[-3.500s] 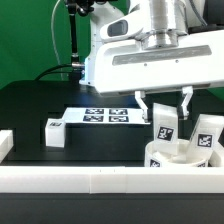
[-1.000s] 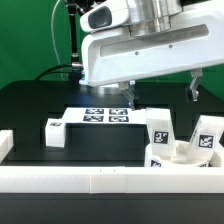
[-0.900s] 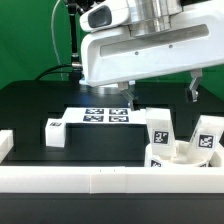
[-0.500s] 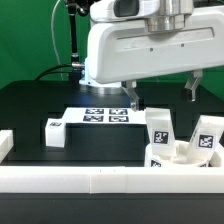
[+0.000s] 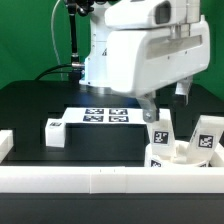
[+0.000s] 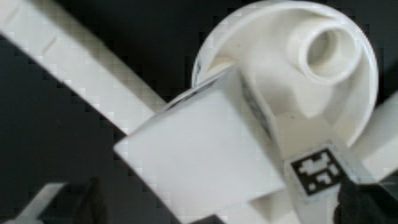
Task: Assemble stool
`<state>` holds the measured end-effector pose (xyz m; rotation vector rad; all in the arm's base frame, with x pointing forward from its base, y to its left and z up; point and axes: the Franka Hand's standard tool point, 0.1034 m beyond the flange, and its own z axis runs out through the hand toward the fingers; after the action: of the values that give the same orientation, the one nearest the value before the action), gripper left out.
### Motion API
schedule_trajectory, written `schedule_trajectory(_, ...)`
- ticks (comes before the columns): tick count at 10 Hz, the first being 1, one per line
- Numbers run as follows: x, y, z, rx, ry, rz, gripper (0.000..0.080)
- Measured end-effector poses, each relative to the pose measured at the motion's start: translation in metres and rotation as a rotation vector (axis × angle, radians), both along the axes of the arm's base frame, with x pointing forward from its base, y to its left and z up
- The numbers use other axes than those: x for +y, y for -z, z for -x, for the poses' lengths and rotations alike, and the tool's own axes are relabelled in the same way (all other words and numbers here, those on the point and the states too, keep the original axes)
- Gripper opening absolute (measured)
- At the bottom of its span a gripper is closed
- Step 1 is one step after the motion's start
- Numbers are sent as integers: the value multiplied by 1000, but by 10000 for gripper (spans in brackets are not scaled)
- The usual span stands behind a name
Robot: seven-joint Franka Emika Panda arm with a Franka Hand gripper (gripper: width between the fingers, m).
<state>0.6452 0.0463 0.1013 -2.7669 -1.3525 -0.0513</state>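
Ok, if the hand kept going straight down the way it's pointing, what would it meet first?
Probably the upright tagged leg by the seat disc; the wrist view shows it right below the open hand. Depth is unclear, so the hand might straddle it instead.

The arm (image 5: 150, 55) is a bulky white shell with rounded edges and a smooth, glossy face (a silver collar rings it at twelve o'clock). Under it sit the claw's (image 5: 166, 99) two slim grey fingers (image 5: 149, 108).
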Motion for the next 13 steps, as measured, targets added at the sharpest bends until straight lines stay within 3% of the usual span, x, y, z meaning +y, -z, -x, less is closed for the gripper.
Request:
schedule_trajectory(4, -7, 2, 0, -13, -216, 15, 649)
schedule_trajectory(6, -2, 12, 3, -6, -359, 24, 649)
schedule_trajectory(10, 3, 16, 5, 2, -360, 27, 649)
schedule_trajectory(11, 3, 16, 5, 2, -359, 26, 526)
schedule_trajectory(12, 3, 16, 5, 2, -358, 26, 526)
schedule_trajectory(13, 2, 16, 5, 3, -357, 26, 387)
